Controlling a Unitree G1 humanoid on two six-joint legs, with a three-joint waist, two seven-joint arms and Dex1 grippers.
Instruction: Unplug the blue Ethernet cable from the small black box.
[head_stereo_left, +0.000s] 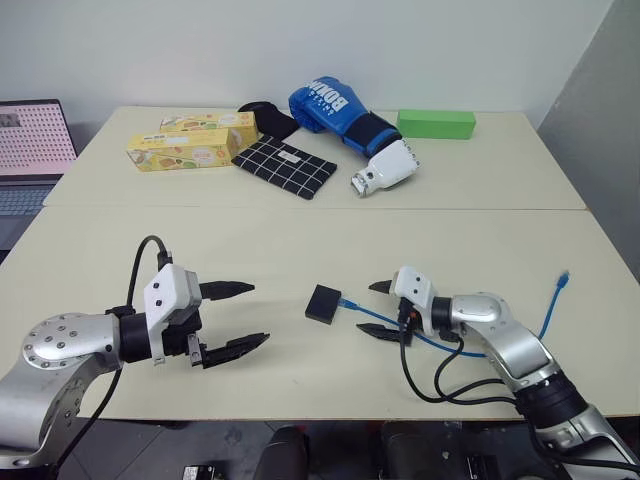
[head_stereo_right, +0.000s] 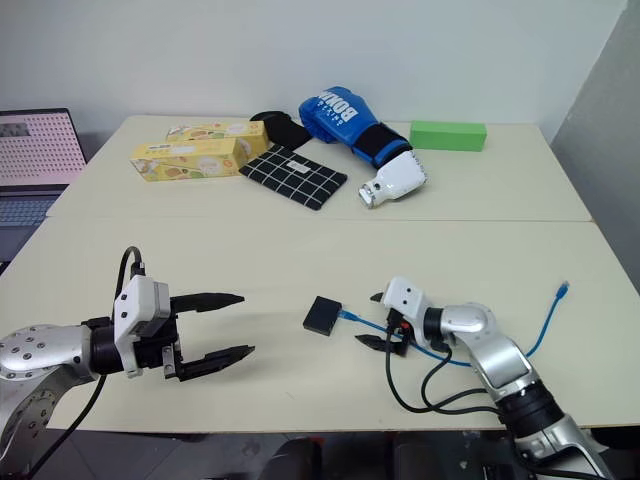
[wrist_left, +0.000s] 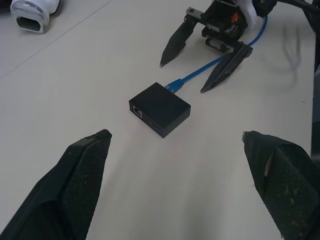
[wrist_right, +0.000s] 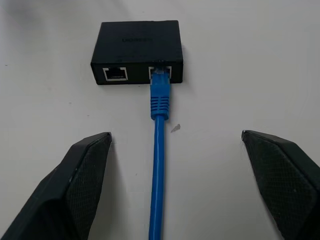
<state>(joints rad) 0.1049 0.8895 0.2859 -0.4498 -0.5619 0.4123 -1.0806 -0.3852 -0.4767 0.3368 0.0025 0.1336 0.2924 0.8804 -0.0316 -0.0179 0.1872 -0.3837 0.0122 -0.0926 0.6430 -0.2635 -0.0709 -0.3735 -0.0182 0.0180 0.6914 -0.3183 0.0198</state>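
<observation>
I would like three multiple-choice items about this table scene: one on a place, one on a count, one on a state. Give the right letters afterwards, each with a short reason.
1. Where does the small black box lie?
A. between the two grippers
B. on the yellow cartons
C. beside the green block

2. How many sockets show on the side of the box where the blue Ethernet cable goes in?
A. one
B. two
C. four

3. What is the state of the cable's plug at the box?
A. plugged in
B. lying loose on the table
C. held by the fingers

Answers:
1 A: the box sits on the table between the left gripper and the right gripper.
2 B: the right wrist view shows one empty socket and one filled.
3 A: the plug sits in a socket, and both grippers are open, holding nothing.
</observation>
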